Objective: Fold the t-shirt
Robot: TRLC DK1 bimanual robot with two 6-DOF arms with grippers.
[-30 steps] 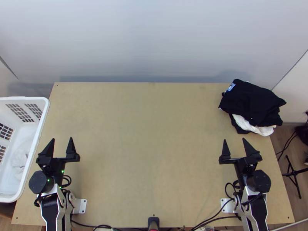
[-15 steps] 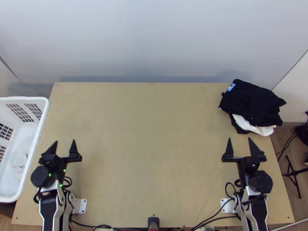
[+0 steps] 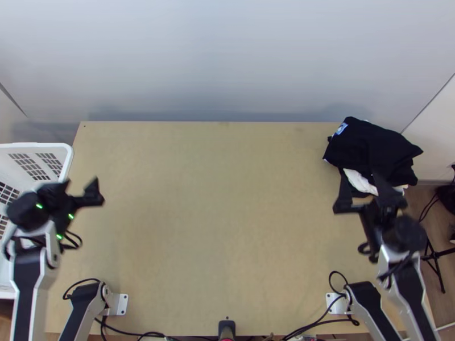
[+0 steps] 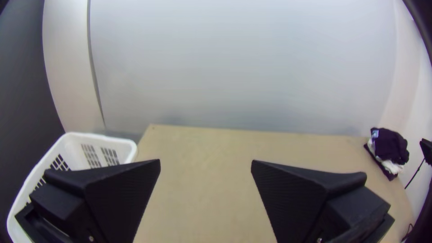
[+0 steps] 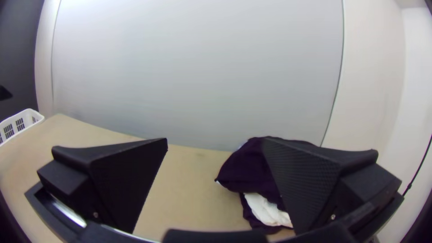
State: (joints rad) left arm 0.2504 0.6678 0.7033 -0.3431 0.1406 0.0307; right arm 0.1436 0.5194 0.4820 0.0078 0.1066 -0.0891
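T-shirt, by my reading the black cloth at the top of a loosely bunched heap, lies at the far right corner of the light wooden counter and seems to reach past its right edge. A pale blue patch marks its far side, and crumpled white cloth pokes out from beneath. The heap was probably set in that corner as a supply of laundry, leaving the counter's middle for spreading and folding.

At the counter's left edge stands a white plastic basket with slotted walls, perhaps placed there for clothes waiting their turn or already done.

The black left hand hangs over the counter's left side, near the basket, its fingers wide apart with nothing between them. The black right hand is over the counter's right side, close to the heap, also spread wide and holding nothing; that width would suit taking a fold of cloth.

Folding has yet to begin. The right hand looks best placed to draw the black piece toward the counter's middle, and a deep grip could drag the white cloth along.
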